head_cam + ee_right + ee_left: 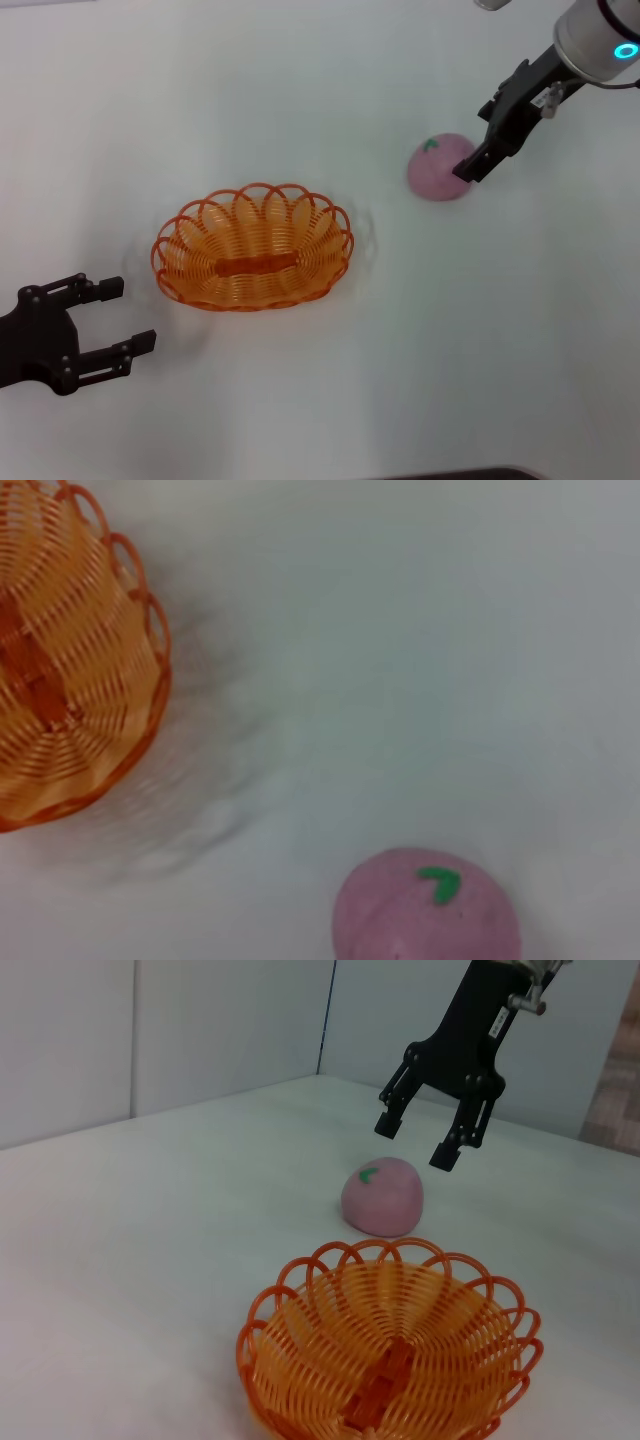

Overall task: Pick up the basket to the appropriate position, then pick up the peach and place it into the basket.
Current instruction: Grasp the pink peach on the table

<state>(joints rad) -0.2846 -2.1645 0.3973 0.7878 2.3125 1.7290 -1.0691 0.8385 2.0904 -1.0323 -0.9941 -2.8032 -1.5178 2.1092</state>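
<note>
The orange wire basket stands empty on the white table, in the middle of the head view. The pink peach with its green leaf mark lies on the table to the basket's right and farther back. My right gripper hangs just above the peach's right side, open and empty. The left wrist view shows it with its jaws spread over the peach, beyond the basket. My left gripper is open and empty, low at the basket's left. The right wrist view shows the peach and the basket.
The white table runs around both things. A pale wall and a vertical corner line stand behind the table in the left wrist view.
</note>
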